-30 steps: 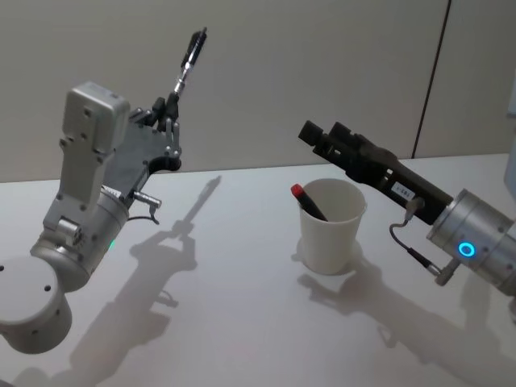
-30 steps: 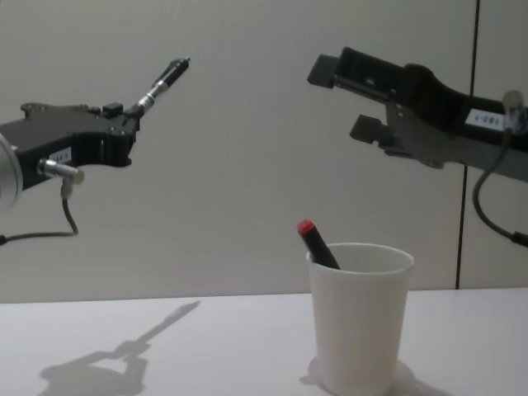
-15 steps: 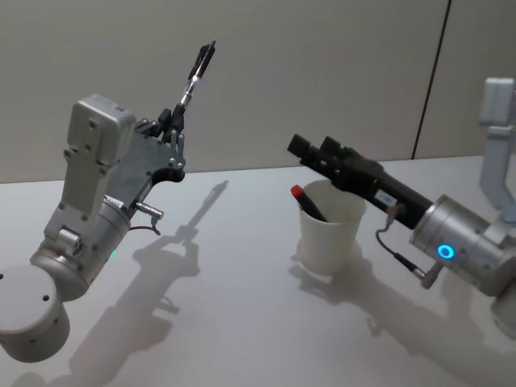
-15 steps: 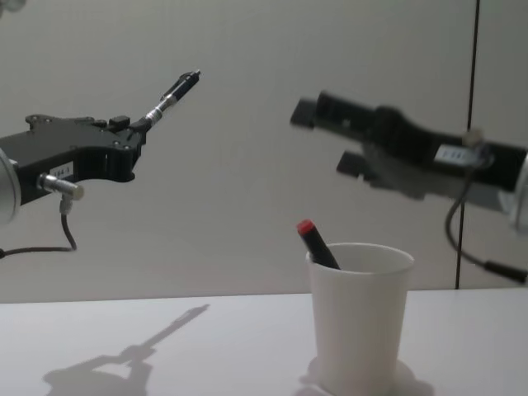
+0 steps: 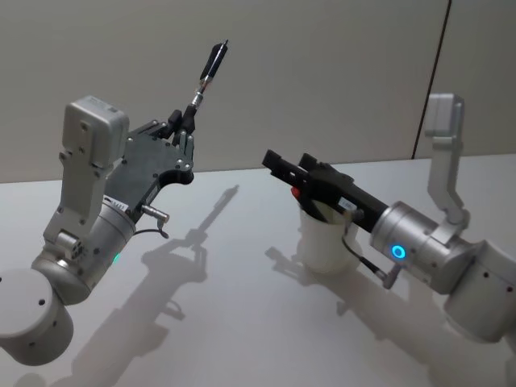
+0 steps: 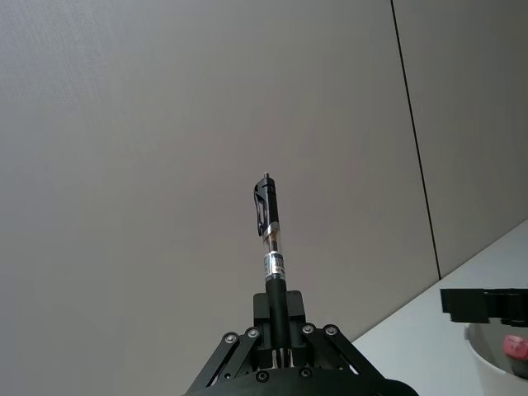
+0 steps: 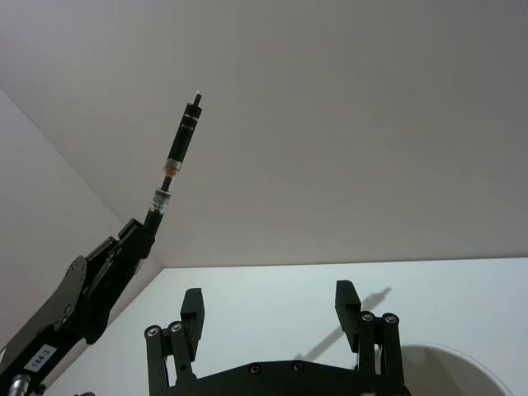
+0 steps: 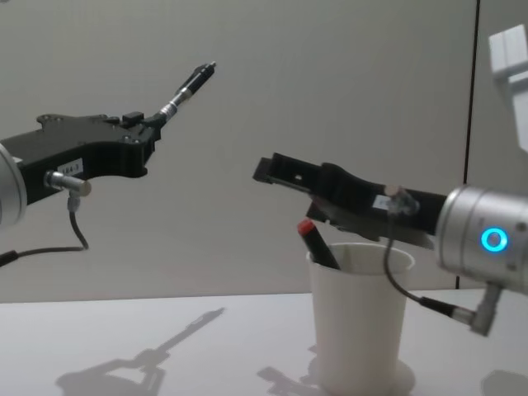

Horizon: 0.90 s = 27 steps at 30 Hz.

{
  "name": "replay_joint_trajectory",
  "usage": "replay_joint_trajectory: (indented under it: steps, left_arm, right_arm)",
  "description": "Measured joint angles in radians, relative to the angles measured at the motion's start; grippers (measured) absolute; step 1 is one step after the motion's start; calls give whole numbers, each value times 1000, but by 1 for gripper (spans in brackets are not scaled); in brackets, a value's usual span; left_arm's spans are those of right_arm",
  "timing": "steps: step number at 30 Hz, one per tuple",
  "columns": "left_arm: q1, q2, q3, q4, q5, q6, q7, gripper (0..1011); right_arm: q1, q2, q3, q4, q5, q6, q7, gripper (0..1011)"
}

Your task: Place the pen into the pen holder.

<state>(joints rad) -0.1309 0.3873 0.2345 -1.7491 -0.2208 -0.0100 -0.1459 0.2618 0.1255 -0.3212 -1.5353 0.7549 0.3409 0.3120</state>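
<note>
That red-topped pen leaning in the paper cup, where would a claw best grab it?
Grip the red-capped pen by its top, which sticks out of the white paper cup. Come from above: the rest leans inside, walled off from the sides.

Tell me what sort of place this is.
Probably a robotics test room: a white table against plain wall panels, a white paper cup as the prop, the left pincer holding a black pen aloft and the right pincer open by the cup.
</note>
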Motion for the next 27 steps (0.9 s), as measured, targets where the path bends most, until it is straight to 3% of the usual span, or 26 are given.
replay_joint_trajectory:
  steps: [9, 20, 27]
  left_arm:
    - [10, -2, 2, -3, -15, -2, -15, 114]
    - [17, -5, 4, -3, -27, -5, -28, 114]
    - [18, -6, 4, -2, -30, -6, -32, 114]
  right_arm:
    - [23, -27, -12, 12, 33, -28, 5, 1001]
    - [49, -44, -11, -42, 98, -60, 27, 1001]
    - [59, -50, -14, -51, 109, -48, -9, 1001]
